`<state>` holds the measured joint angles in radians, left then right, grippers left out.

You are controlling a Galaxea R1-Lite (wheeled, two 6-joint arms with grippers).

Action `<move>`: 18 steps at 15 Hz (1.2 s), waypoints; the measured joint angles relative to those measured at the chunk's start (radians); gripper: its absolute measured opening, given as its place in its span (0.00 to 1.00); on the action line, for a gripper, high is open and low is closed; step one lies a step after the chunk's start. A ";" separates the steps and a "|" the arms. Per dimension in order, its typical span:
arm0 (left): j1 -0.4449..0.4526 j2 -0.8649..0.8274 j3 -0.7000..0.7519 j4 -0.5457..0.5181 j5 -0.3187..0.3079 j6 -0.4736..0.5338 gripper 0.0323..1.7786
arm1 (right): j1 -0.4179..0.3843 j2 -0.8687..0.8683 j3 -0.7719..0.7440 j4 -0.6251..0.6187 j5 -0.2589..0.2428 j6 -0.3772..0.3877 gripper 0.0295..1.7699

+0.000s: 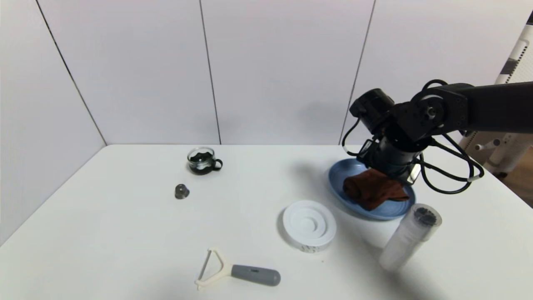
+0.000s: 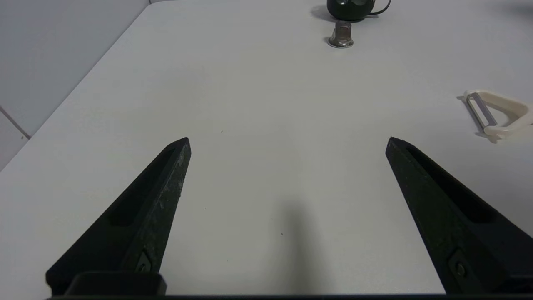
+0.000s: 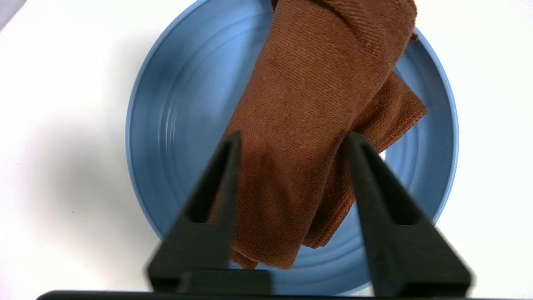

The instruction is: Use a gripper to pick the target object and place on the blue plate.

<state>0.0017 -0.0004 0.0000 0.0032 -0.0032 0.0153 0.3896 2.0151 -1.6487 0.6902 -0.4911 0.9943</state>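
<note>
The dark brown cloth (image 1: 374, 189) lies rolled and folded across the blue plate (image 1: 337, 175) at the right of the table. My right gripper (image 1: 385, 173) hangs just above it, reaching in from the right. In the right wrist view the cloth (image 3: 316, 83) runs between the two dark fingers of that gripper (image 3: 291, 137), which stand apart on either side of it over the plate (image 3: 175, 104). The cloth's far end goes out of that view. My left gripper (image 2: 287, 141) is open over bare table and is not in the head view.
A white ringed disc (image 1: 309, 225) sits just left of the plate, and a clear cylinder (image 1: 410, 237) leans at its front right. A peeler (image 1: 237, 273) lies near the front edge. A dark glass cup (image 1: 202, 160) and a small metal piece (image 1: 181, 191) stand at the left back.
</note>
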 joint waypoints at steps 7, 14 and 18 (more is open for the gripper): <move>0.000 0.000 0.000 0.000 0.000 0.000 0.95 | -0.056 -0.149 0.001 0.005 -0.001 -0.010 0.79; 0.000 0.000 0.000 0.000 0.000 0.000 0.95 | -0.211 -0.550 0.135 0.001 0.000 -0.255 0.89; 0.000 0.000 0.000 0.000 0.000 0.000 0.95 | -0.311 -0.847 0.368 -0.017 0.015 -0.560 0.92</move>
<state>0.0013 -0.0009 0.0000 0.0032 -0.0028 0.0153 0.0783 1.1679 -1.2806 0.6730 -0.4762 0.4347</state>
